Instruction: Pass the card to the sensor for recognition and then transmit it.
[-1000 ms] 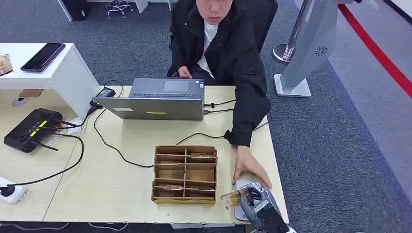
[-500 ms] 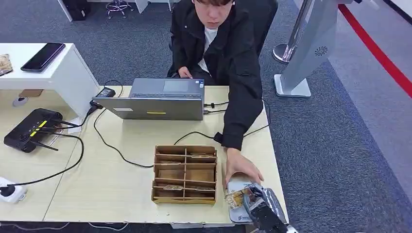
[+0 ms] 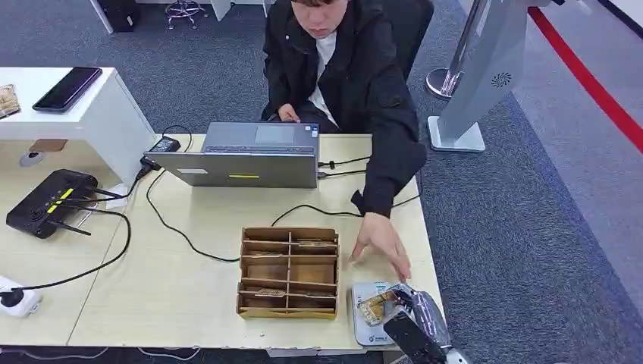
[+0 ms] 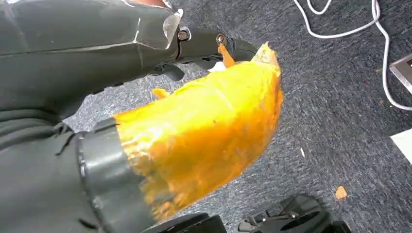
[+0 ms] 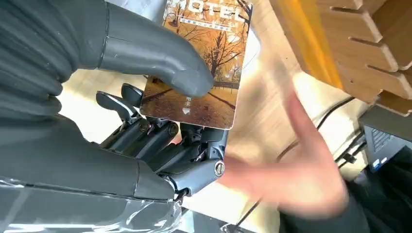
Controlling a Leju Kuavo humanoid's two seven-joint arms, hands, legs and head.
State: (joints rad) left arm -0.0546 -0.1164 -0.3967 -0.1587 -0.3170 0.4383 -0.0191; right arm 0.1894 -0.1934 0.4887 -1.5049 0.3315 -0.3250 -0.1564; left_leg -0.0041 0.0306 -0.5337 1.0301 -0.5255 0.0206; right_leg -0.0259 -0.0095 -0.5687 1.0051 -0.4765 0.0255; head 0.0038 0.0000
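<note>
My right hand (image 3: 406, 315) is pinching the card (image 3: 374, 308) between thumb and fingers, holding it over the sensor (image 3: 368, 324) at the tabletop's (image 3: 189, 280) front right corner; my left hand (image 4: 160, 53), I cannot tell

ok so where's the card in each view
Head view: the card is near the bottom edge, right of centre, held by the right hand over the grey sensor.
Left wrist view: not in it.
Right wrist view: the card is upper centre, under the thumb.
Shared landmark: the wooden organizer beside the card.
</note>
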